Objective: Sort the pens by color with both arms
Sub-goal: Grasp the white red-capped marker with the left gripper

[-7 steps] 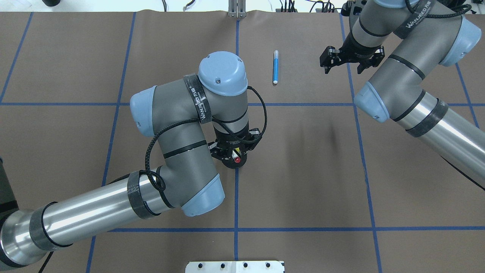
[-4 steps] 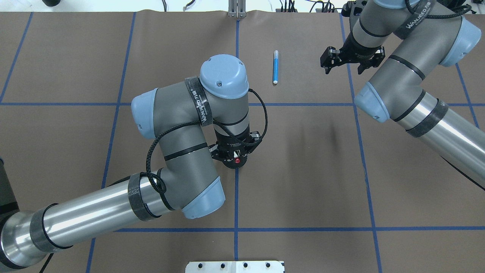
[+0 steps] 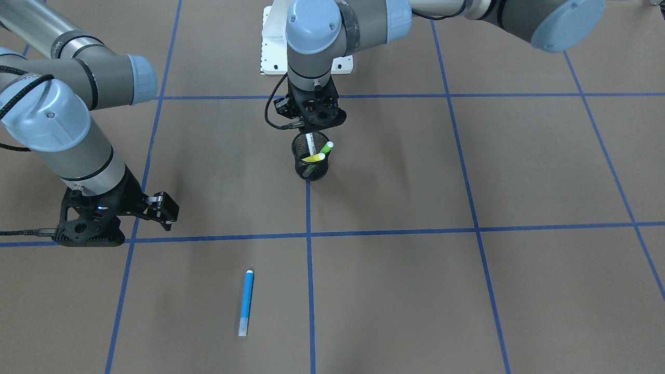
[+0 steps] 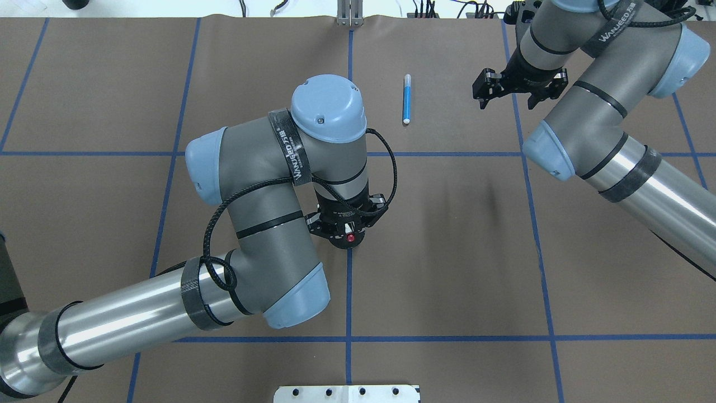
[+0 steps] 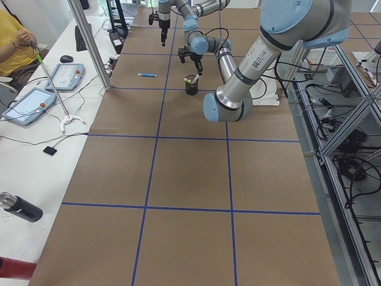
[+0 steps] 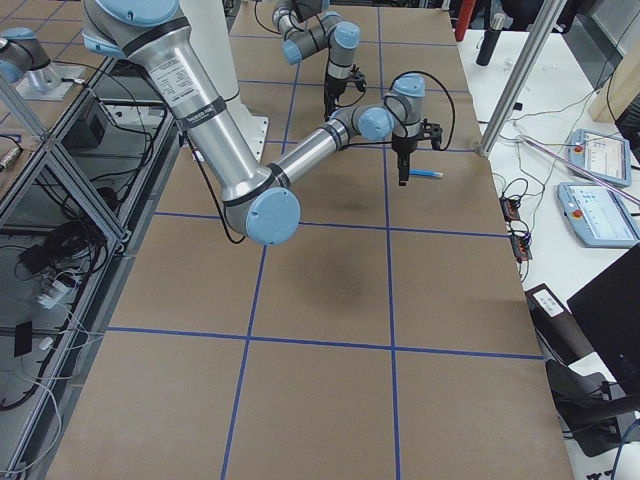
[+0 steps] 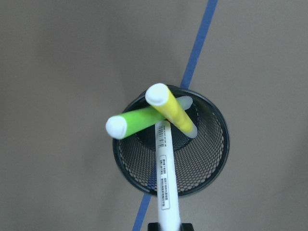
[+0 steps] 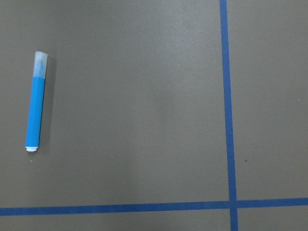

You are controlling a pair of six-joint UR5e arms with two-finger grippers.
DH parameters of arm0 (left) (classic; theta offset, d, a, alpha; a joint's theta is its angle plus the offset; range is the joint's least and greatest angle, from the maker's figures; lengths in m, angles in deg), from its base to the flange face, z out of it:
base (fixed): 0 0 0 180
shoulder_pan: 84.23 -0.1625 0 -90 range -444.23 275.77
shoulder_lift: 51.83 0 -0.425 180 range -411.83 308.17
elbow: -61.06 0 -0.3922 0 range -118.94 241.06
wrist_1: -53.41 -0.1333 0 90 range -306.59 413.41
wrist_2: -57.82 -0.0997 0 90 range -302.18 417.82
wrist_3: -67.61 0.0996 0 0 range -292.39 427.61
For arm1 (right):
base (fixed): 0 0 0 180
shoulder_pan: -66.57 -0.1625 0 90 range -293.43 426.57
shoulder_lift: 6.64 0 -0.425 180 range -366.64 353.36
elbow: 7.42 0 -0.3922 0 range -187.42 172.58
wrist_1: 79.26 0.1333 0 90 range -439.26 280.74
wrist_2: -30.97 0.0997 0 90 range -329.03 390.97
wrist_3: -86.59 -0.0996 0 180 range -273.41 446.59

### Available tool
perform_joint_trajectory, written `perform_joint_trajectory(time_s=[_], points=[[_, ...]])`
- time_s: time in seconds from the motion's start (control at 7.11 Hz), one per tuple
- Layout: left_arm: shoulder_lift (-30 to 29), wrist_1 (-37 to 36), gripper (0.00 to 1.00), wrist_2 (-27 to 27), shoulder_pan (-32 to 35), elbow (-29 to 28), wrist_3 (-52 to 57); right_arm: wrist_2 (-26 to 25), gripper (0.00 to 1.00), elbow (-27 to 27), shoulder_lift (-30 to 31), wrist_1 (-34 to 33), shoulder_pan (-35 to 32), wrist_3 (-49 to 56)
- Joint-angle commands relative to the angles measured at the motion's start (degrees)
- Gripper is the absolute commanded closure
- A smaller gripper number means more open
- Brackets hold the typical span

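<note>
While the left arm (image 4: 268, 184) folds over the mesh cup (image 3: 310, 169), left fingers (image 3: 318, 122) clamp the white pen (image 7: 164, 183); right fingers (image 4: 482, 92) hang spread, empty, three o'clock of the blue pen (image 4: 406, 99) on the counter (image 4: 447, 268). Strap (image 4: 615, 27): WANJEED.

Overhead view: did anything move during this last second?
Barely: the elbow of the left arm swung slightly toward the view's left. Its left gripper stayed above the black mesh cup, gripping the red-ended white pen. The right gripper and blue pen stayed put.

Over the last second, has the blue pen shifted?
No. The blue pen lies at the same place beside the centre tape line in the overhead view.
</note>
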Motion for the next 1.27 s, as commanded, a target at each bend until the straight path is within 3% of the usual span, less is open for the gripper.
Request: perform_joint_trajectory(time_s=[0.0,0.28,0.56,0.98,1.12], points=[[0.2,-8.2,1.00,0.2,0.0,7.9,2.2,0.0,0.01,0.0,0.0,0.1,0.0,0.0],[0.2,-10.7,1.00,0.2,0.1,14.0,2.4,0.0,0.01,0.1,0.0,0.1,0.0,0.0],[0.2,-10.7,1.00,0.0,0.3,16.5,2.6,0.0,0.01,0.1,0.0,0.1,0.0,0.0],[0.4,-9.9,1.00,-1.2,4.3,15.9,12.2,-0.1,0.01,0.1,0.0,0.1,0.0,0.0],[0.5,-6.3,1.00,-3.4,6.1,14.8,14.4,-0.1,0.01,0.1,0.0,0.2,0.0,0.0]])
